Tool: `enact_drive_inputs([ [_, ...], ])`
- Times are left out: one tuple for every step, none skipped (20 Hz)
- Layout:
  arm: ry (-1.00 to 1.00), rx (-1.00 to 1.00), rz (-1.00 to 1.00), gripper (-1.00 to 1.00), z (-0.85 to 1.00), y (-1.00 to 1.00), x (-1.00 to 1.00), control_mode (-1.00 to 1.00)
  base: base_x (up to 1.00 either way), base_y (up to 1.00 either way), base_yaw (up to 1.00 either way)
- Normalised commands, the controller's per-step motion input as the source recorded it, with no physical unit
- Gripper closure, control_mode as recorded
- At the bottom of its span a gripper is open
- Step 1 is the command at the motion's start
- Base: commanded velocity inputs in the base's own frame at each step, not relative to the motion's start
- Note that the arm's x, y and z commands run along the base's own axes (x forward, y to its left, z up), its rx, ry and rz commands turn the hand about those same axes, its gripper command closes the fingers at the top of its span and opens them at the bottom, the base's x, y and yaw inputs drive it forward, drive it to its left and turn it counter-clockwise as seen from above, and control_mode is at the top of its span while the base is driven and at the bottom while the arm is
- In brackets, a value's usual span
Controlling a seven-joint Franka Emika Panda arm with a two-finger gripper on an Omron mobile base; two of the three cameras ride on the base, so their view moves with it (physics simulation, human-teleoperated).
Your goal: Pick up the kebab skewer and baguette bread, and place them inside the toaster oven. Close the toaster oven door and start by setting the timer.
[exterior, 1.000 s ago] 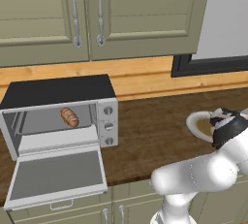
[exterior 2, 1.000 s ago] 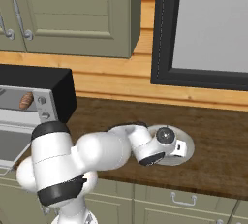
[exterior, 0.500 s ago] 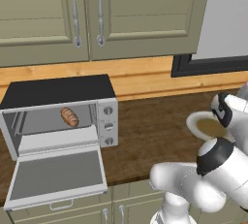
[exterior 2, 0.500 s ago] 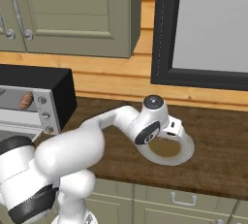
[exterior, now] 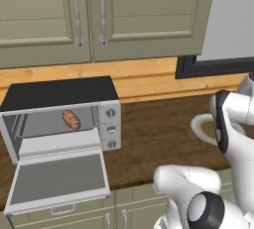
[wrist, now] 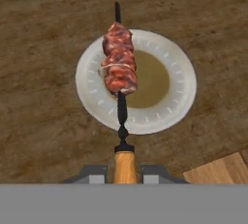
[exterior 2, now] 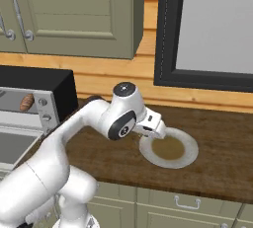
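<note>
My gripper [wrist: 125,172] is clamped on the wooden handle of the one kebab skewer [wrist: 119,65], which hangs above the single white plate [wrist: 181,103]. Left of that plate along the counter [exterior: 149,134] stands one toaster oven [exterior: 59,116], its one door [exterior: 57,180] dropped open, three knobs beside it, one baguette bread [exterior: 71,119] lying inside.

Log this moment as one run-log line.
phase: carry skewer | gripper: shut on kebab skewer, above plate | baguette bread: inside toaster oven | toaster oven door: open
</note>
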Motion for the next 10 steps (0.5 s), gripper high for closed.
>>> enact_drive_inputs([
  [0.00,0.00,-0.05,1.00,0.24,0.73,-0.66,-1.00,0.00,0.00,0.00],
  [0.00,0.00,-0.03,1.00,0.21,0.74,-0.61,-1.00,0.00,0.00,0.00],
  [0.00,0.00,-0.01,1.00,0.16,0.76,-0.59,-1.00,0.00,0.00,0.00],
  [0.00,0.00,0.00,1.00,0.13,0.74,-0.58,-1.00,0.00,0.00,0.00],
  [0.00,0.00,0.00,1.00,0.04,0.76,-0.60,-1.00,0.00,0.00,0.00],
  [0.00,0.00,0.00,1.00,0.03,0.71,-0.51,-1.00,0.00,0.00,0.00],
  [0.00,0.00,0.00,1.00,0.01,0.76,-0.44,-1.00,0.00,0.00,0.00],
  [-0.01,0.00,0.00,1.00,0.00,0.84,-0.17,-1.00,0.00,0.00,0.00],
  [0.00,0.00,0.04,1.00,0.01,0.83,-0.11,-1.00,0.00,0.00,0.00],
  [0.00,0.00,0.06,1.00,0.00,0.87,-0.06,-1.00,0.00,0.00,0.00],
])
